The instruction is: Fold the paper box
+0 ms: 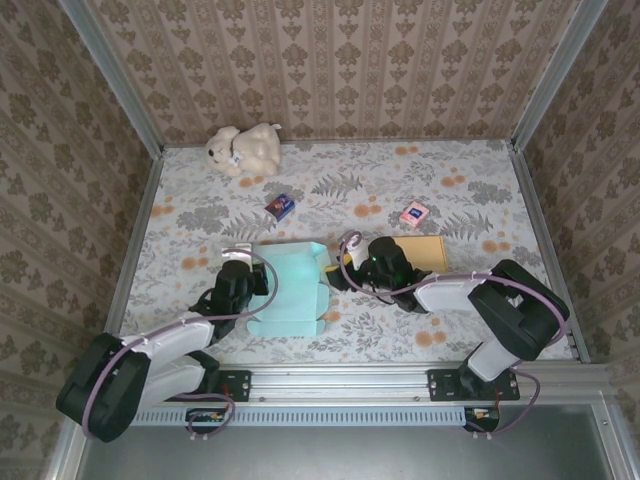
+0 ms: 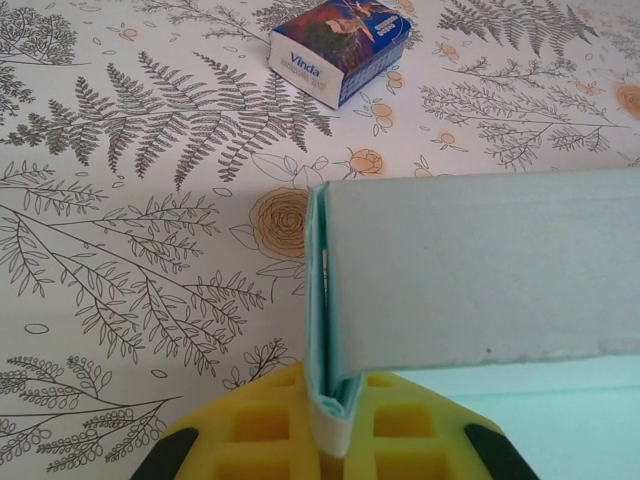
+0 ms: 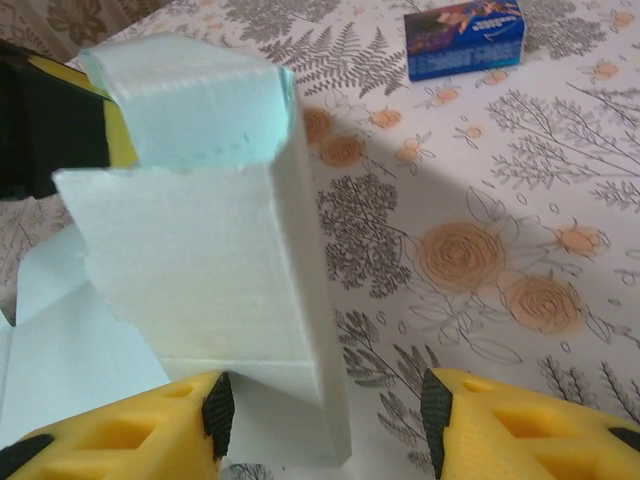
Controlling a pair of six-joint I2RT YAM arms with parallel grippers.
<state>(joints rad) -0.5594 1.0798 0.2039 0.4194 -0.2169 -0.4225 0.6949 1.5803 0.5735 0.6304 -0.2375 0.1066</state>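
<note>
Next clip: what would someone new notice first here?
A mint paper box lies in the middle, half folded. The left gripper is shut on its doubled edge, while the right gripper stands open around a raised wall of it. A plush bear sits far back on the left.
</note>
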